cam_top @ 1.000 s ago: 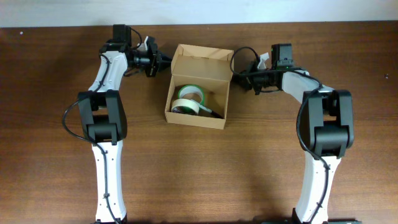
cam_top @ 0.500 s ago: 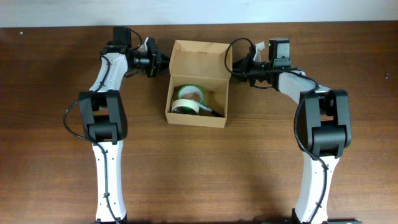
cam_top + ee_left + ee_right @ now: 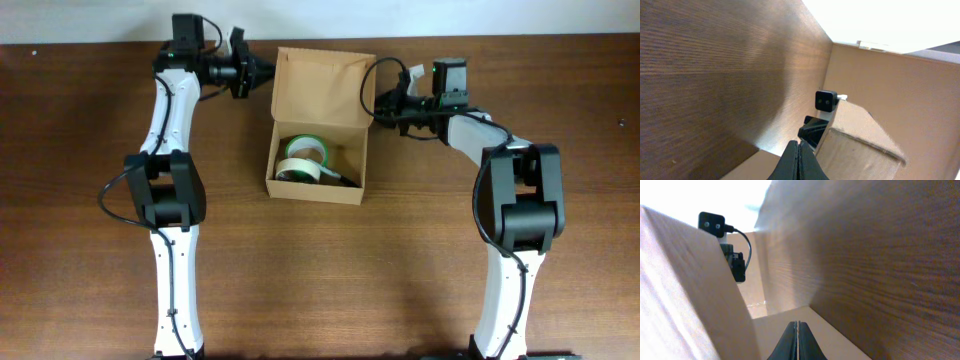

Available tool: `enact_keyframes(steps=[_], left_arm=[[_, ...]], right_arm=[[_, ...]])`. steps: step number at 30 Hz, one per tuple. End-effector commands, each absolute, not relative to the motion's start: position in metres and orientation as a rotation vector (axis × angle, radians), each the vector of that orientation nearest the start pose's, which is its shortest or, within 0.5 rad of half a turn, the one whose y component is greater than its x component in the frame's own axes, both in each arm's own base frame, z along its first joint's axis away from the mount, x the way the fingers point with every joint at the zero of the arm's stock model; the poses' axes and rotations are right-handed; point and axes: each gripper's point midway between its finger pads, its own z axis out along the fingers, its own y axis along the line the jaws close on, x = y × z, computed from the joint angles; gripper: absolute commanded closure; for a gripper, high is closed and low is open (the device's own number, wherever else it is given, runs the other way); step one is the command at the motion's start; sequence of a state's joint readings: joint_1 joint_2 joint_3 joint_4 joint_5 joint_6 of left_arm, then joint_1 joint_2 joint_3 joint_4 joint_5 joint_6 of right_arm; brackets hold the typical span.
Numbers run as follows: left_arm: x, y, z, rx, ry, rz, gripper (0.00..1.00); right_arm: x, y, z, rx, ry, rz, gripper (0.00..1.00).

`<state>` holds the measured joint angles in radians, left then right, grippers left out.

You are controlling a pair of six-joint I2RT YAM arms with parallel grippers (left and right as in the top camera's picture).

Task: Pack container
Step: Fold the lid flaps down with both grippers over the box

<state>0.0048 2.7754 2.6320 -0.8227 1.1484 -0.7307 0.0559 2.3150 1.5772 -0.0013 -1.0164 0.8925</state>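
The container (image 3: 314, 192) is a small tan cardboard box at the table's middle, open, with its flap lid (image 3: 322, 88) standing at the back. Inside lie a green tape roll (image 3: 304, 149) and a white tape roll (image 3: 300, 171). My left gripper (image 3: 263, 71) is shut and empty, its tip at the lid's upper left corner. My right gripper (image 3: 379, 104) is shut and empty, against the lid's right edge. In the left wrist view the shut fingers (image 3: 798, 162) point along the box (image 3: 860, 142). In the right wrist view the shut fingers (image 3: 798, 342) lie beside the flap (image 3: 680, 295).
The brown wooden table (image 3: 90, 200) ends at a white wall along the far edge, just behind both grippers. Both arms reach up the table's sides, left (image 3: 165, 190) and right (image 3: 520, 200). A small dark item lies by the rolls in the box.
My left gripper has moved back toward the far edge. My right gripper has moved up and back beside the box. The lid flap has shifted and stands further back.
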Motion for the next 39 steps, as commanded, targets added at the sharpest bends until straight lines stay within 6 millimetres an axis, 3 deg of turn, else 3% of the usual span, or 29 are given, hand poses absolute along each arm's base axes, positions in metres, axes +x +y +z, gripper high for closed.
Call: enact_keyframes(steps=[1, 10, 14, 26, 31, 34, 39], left_arm=[[0.602, -0.16, 0.121, -0.407, 2.461, -1.71, 0.99], [0.592, -0.161, 0.125, -0.404, 2.504, -1.693, 0.98], [0.583, -0.152, 0.132, -0.379, 2.57, -1.517, 0.99], [0.534, -0.143, 0.199, -0.236, 2.664, -1.154, 0.98], [0.511, -0.133, 0.209, -0.183, 2.732, -1.001, 0.98], [0.506, -0.138, 0.227, -0.149, 2.702, -0.993, 0.99], [0.494, -0.135, 0.266, -0.067, 2.637, -0.77, 0.98]], right_arm=[[0.538, 0.193, 0.11, 0.325, 2.342, 1.681, 0.96], [0.541, 0.222, 0.155, 0.175, 2.351, 1.648, 0.96], [0.531, 0.222, 0.16, 0.14, 2.485, 1.458, 0.96], [0.497, 0.238, 0.207, -0.09, 2.619, 1.18, 0.96], [0.47, 0.24, 0.214, -0.182, 2.718, 0.969, 0.96], [0.455, 0.24, 0.219, -0.225, 2.755, 0.846, 0.96], [0.422, 0.233, 0.23, -0.275, 2.814, 0.559, 0.96]])
